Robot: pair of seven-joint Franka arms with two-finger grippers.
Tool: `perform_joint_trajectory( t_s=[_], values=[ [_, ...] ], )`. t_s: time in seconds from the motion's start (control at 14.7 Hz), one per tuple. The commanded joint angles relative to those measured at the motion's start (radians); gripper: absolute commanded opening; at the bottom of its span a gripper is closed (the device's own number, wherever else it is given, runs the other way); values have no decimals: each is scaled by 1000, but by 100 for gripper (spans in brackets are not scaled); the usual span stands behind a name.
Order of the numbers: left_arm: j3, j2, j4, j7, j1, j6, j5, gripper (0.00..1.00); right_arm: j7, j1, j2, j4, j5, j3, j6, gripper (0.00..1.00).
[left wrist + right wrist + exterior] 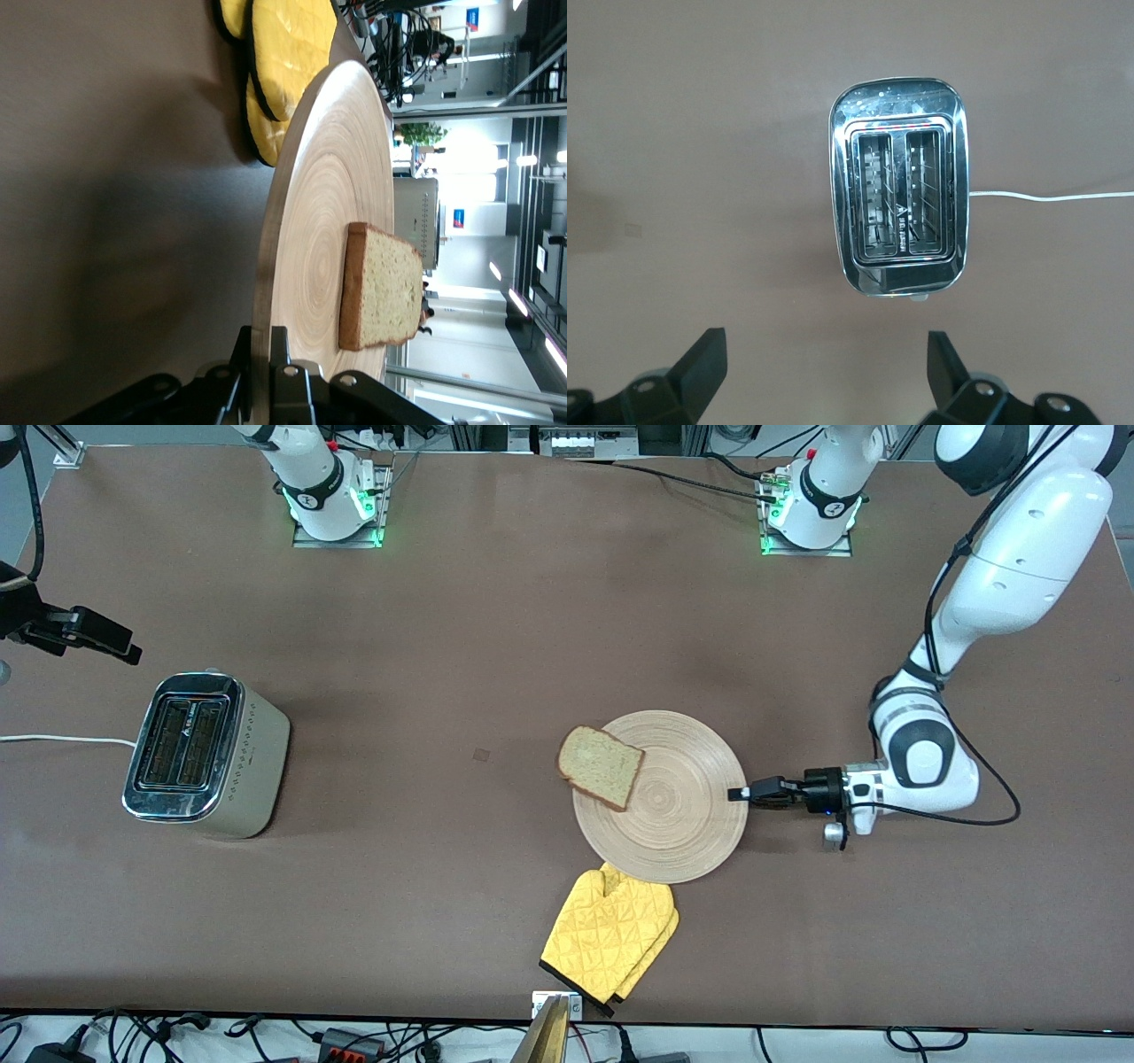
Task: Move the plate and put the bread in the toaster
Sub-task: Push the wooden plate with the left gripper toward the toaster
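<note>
– Is the left gripper (740,793) holding the plate (682,815)?
– Yes, it pinches the rim. The bread (601,766) lies on the plate, hanging over the edge.
– And the right gripper (824,372)?
– Wide apart, waiting above the toaster (205,755). Its slots look empty, so that job is left.

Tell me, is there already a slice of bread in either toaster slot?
No. In the right wrist view both slots of the toaster are empty, and the bread lies on the plate.
</note>
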Motion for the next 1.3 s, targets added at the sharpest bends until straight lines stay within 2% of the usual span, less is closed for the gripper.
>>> perform_joint_trajectory(
  t_s=[0.0,0.14,0.27,0.55,0.82,0.95,1.23],
  values=[
    [-150,-105,-173,3,21,231,-88,2,-24,-5,-1,10,11,0,-37,100],
    [-218,-101,-190,5,16,344,-125,2,-33,-5,-1,9,11,0,-42,100],
    [-247,-90,-201,13,-20,399,-172,2,-33,-5,-1,9,11,0,-43,100],
    [-253,-88,-213,61,-111,489,-309,2,-35,0,3,7,11,2,-56,100],
    [-253,-73,-227,288,-194,516,-629,2,-35,0,3,6,11,2,-57,100],
    [-252,-65,-226,386,-229,527,-734,2,-34,3,3,6,11,3,-65,100],
    [-250,-62,-216,431,-269,558,-792,4,-33,4,12,6,20,8,-65,100]
  ],
)
